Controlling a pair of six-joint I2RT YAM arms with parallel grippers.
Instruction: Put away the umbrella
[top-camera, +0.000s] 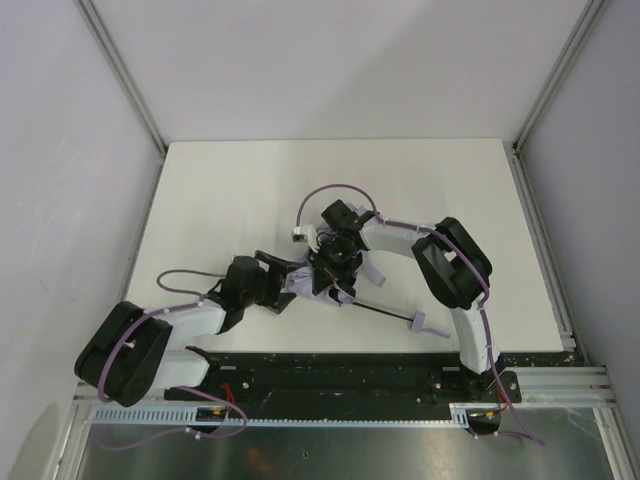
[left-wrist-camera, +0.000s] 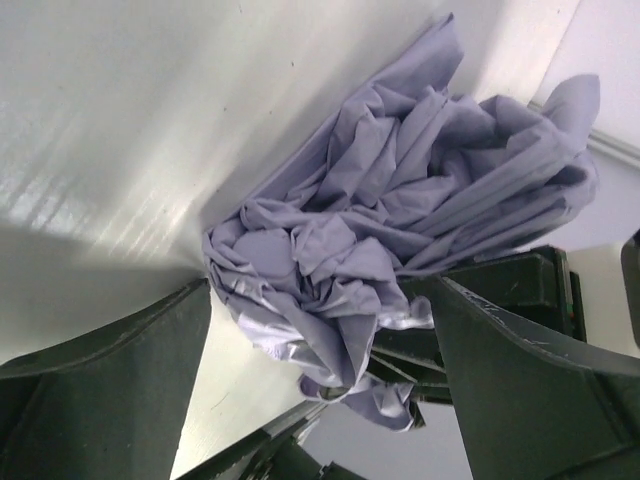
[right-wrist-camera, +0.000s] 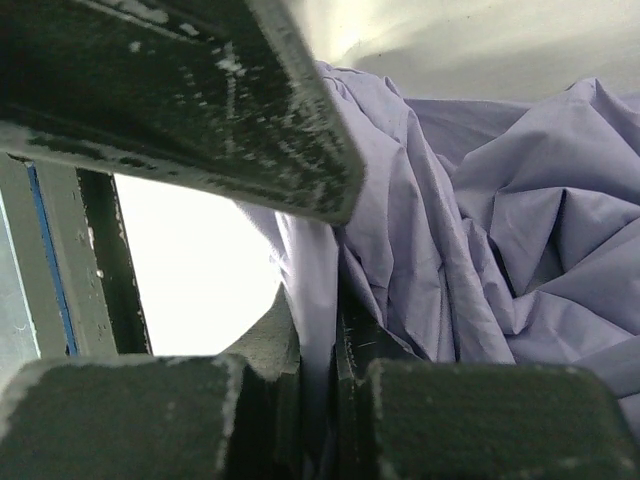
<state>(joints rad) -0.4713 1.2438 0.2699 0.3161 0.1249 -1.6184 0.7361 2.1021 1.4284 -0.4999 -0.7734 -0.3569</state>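
Currently the right gripper (right-wrist-camera: 318, 375) is clamping a fold of the umbrella (right-wrist-camera: 500, 230). Its fingers (right-wrist-camera: 270, 350) are pressing almost together, and a thin strip of lavender fabric is rising from between them. The rest of the crumpled canopy (left-wrist-camera: 400, 220) is spreading out ahead of that gripper and to its right, filling most of the right wrist view.

The left gripper (left-wrist-camera: 322, 300) is standing wide open, its two dark fingers (left-wrist-camera: 120, 370) splayed far apart. The bunched canopy is sitting just ahead of them and reaching down into the gap between the tips. Whether either tip is touching the cloth cannot be told from the left wrist view.

Seen from above, the two grippers are meeting over the same bundle on the white table (top-camera: 230, 200), the left one coming in from its near-left side and the right one bearing down from the far side. The thin black shaft (top-camera: 385, 312) is trailing away from the bundle, lying flat on the table clear of the right arm and pointing away from the left gripper. The small lavender handle (top-camera: 420, 323) is lying at its far end, well apart from both grippers.
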